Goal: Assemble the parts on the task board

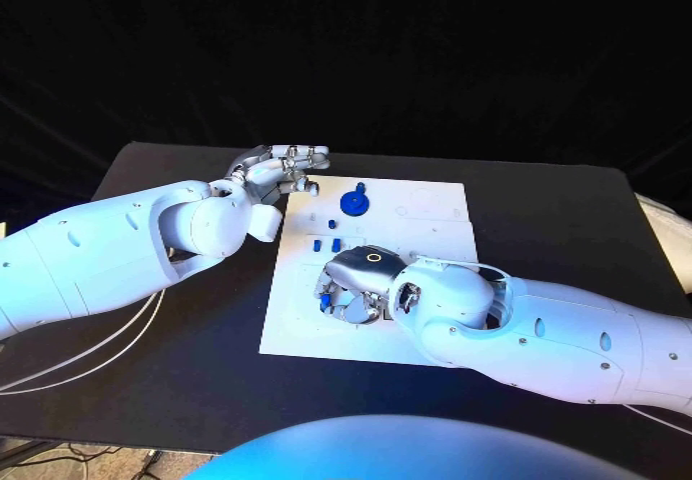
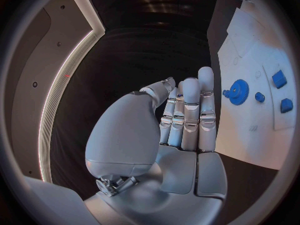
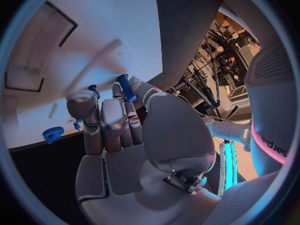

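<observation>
The white task board (image 1: 426,215) lies mid-table. On its far part a blue gear (image 1: 355,203) (image 2: 238,91) (image 3: 53,134) sits, with a small blue peg (image 1: 342,224) (image 2: 259,97) beside it and two small blue blocks (image 1: 327,244) (image 2: 279,78) closer in. My right hand (image 1: 355,285) (image 3: 119,130) hovers low over the board's left-middle and is opening around a blue peg (image 3: 125,86) between thumb and a finger. My left hand (image 1: 283,165) (image 2: 184,120) is raised at the board's far left corner, fingers straight and side by side, holding nothing.
A rectangular recess (image 3: 37,50) is cut into the board ahead of my right hand. My right forearm (image 1: 548,330) covers the board's near right corner. Black table (image 1: 188,340) surrounds the board on all sides.
</observation>
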### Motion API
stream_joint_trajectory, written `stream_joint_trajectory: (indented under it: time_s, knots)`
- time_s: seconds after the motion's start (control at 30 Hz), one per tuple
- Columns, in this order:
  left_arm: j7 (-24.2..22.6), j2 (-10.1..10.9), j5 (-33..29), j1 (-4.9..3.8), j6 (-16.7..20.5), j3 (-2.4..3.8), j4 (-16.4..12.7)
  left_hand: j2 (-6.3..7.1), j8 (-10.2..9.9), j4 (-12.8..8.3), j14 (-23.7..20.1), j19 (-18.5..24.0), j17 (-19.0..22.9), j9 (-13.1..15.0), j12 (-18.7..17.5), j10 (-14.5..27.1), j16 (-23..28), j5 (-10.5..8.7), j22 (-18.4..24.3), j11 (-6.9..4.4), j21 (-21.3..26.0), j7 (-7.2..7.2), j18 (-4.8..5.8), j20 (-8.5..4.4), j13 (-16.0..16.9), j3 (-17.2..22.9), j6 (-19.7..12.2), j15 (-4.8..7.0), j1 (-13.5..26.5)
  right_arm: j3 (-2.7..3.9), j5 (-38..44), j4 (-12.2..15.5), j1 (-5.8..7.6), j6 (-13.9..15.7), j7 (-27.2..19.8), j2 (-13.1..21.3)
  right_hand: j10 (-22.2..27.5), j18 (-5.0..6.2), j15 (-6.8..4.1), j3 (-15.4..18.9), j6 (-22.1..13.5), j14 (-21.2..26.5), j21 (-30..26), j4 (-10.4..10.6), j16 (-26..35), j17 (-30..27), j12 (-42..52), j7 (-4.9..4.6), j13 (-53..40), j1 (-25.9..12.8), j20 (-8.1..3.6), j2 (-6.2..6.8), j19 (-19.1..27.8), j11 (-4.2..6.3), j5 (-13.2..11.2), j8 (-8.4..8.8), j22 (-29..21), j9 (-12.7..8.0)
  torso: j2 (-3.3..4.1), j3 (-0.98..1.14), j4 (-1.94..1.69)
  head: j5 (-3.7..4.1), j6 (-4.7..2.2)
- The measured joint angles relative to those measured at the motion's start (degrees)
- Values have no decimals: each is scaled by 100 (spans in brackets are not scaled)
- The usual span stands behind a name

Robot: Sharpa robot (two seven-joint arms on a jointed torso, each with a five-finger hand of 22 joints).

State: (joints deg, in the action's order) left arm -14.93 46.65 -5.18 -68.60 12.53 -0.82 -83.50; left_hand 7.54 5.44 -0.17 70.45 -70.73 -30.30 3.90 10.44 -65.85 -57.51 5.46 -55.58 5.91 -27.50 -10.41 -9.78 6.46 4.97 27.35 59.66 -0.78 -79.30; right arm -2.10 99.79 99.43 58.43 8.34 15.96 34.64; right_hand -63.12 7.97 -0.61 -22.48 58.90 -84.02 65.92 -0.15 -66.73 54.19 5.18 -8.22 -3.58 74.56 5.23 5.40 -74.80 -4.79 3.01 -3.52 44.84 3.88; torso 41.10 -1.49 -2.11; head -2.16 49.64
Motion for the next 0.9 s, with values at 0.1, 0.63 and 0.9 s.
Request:
stream_joint_trajectory:
  time_s: [0.1,0.63,0.9]
  knots:
    - [3,1,0,0,-3,0,1,0,0,0,0,0,0,0,0,0,0,0,0,0,0,0,0,0,0,0,0,0,0,-5,59,28,-15,52,86,40,224,0,31,147,-282,31,-141,-9,107,-154,-4,-11,-12,42,43,128,117,-45,31,0,-217,-13,0,0,1,8,-3]
    - [25,71,0,11,-23,-15,2,0,0,-24,-28,0,35,0,23,22,0,0,5,22,0,0,0,0,-1,-24,0,-27,0,154,-8,1026,57,1259,92,1290,121,-1,29,588,-177,29,-91,39,66,-159,470,4,-64,109,15,225,78,5,353,-50,-115,35,-3,10,34,132,-86]
    - [36,107,1,15,-23,-22,-40,0,0,-24,-28,0,35,0,23,22,0,0,4,22,0,0,0,0,-2,-24,0,-27,0,117,-971,1253,403,1339,267,2616,-1374,-136,-184,907,272,1,674,454,-722,893,1510,123,-619,-281,-141,262,-460,244,1052,-246,1110,86,-25,-9,114,319,-143]
